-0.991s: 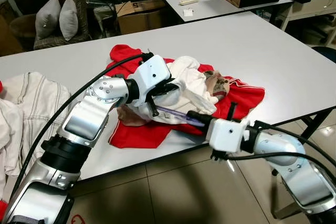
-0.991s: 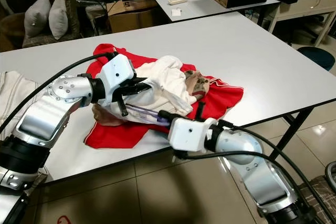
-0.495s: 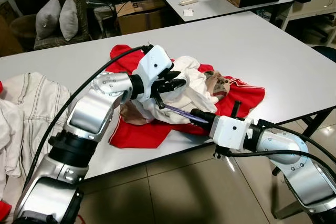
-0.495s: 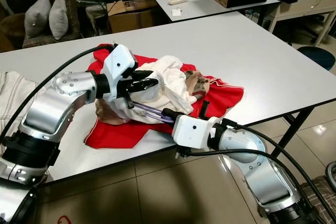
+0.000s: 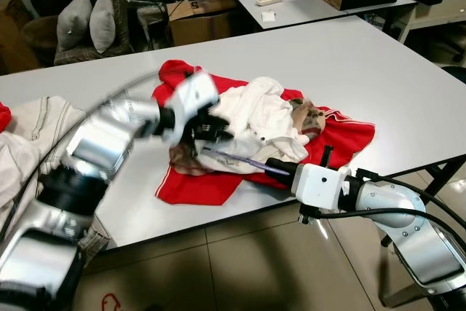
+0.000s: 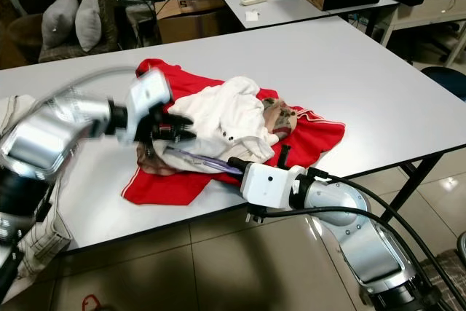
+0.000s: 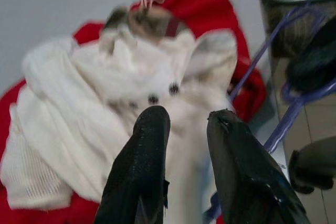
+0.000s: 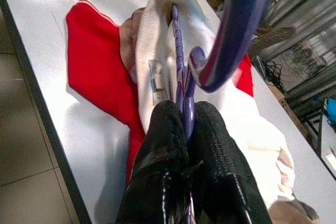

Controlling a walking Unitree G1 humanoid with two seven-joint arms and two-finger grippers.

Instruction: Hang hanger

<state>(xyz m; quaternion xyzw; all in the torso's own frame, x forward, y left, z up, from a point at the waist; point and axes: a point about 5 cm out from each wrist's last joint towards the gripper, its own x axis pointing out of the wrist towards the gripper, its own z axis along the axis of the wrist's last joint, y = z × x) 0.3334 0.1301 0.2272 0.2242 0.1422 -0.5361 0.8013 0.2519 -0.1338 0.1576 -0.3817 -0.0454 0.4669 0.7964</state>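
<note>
Hanger point(image 5: 240, 159), purple, is lying near the surface's point(image 5: 378, 63) front edge, its long axis running from the right end effector point(image 5: 277, 166), clamping its hook end, into the white garment point(image 5: 255, 118). Left end effector point(image 7: 184, 145), fingers apart and empty, is hovering beside that garment, nearer the buried end.

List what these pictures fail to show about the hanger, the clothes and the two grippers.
- Purple hanger: its far end runs inside the white garment, so its full shape is hidden in the eye and right wrist views.
- Left gripper: motion-blurred in the eye views; the left wrist view shows its fingers apart above the white garment.
- Right gripper: clamped on the hanger; in the eye views its black fingers stick out past the white wrist housing.
- Red garment: mostly covered by the white one.
</note>
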